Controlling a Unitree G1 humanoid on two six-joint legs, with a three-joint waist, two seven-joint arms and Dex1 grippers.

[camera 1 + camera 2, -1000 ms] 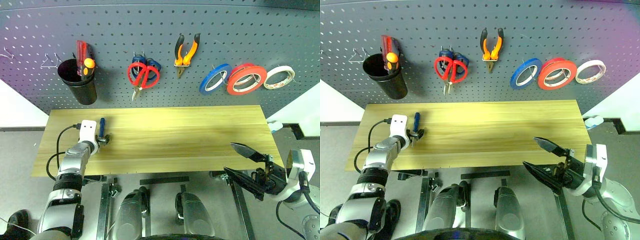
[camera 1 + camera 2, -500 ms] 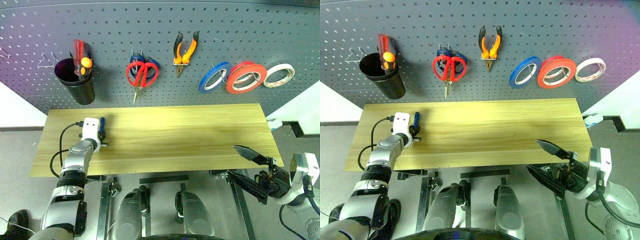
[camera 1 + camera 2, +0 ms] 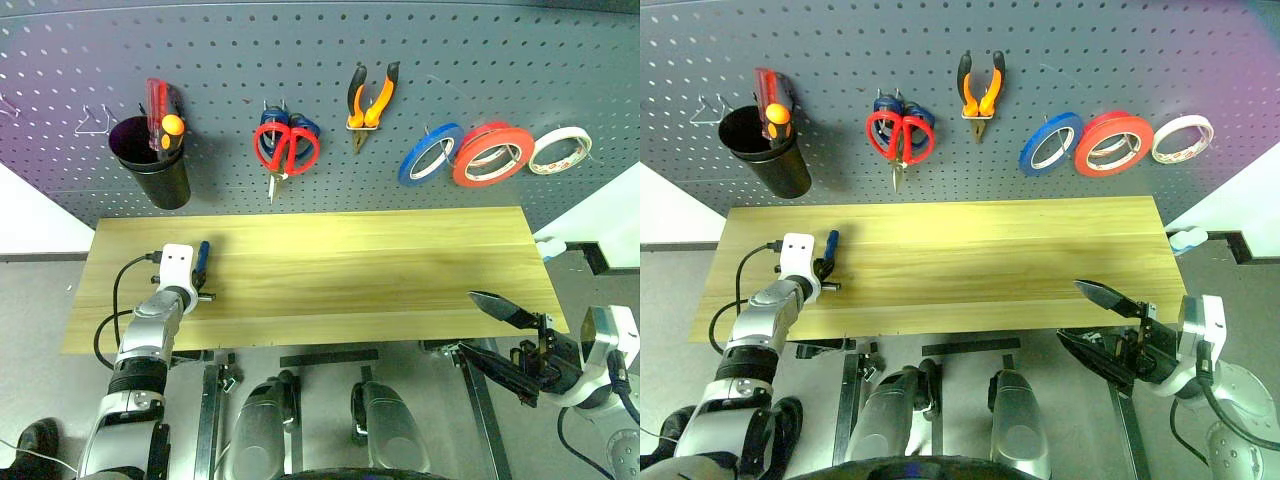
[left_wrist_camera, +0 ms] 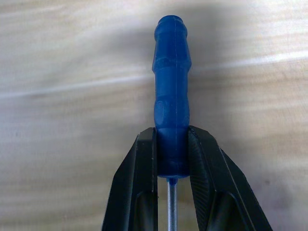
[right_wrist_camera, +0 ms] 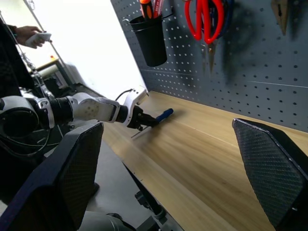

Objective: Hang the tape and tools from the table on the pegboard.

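Left gripper (image 4: 172, 190): ribbed black jaws clenched on the small blue-handled screwdriver (image 4: 171, 113), smooth moulded grip, thin steel shaft, over the pale wood-grain worktop (image 3: 380, 270). Right gripper (image 3: 495, 335): jaws released wide. Perforated grey pegboard (image 3: 320, 110) behind.

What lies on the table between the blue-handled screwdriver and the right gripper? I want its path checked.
Nothing: in the left eye view, bare wooden table runs from the screwdriver to the right gripper.

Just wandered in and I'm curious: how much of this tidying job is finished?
Nearly all. Red tape, red scissors and pliers already hang on the pegboard. The left tool grips the blue screwdriver over the table; only that is left.
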